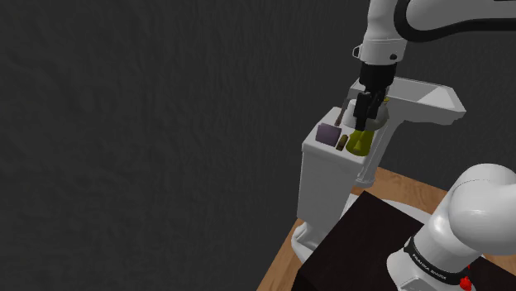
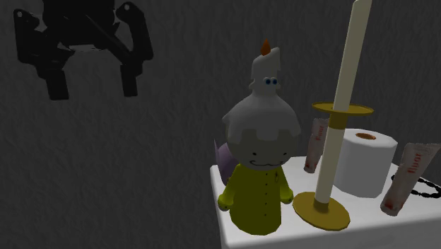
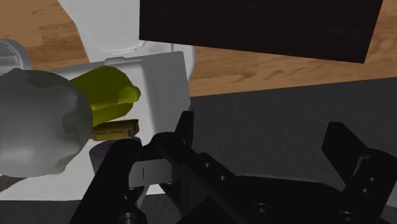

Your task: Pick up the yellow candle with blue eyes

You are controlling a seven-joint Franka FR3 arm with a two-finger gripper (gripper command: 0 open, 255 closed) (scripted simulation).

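Upright at a corner of the white ledge (image 2: 381, 230), the blue-eyed yellow candle (image 2: 258, 191) is flanked by the gripper (image 2: 92, 90), held wide open and empty, higher than that corner and off to its side.

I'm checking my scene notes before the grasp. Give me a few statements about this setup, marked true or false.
1. The gripper is open and holds nothing. True.
2. The yellow candle figure stands on the white toilet tank. True.
3. The taper lies flat. False: the cream taper stands upright in a gold holder.
4. The figure's flame is blue. False: the flame is orange; the eyes are blue.
5. A toilet paper roll stands beside the gold holder. True.
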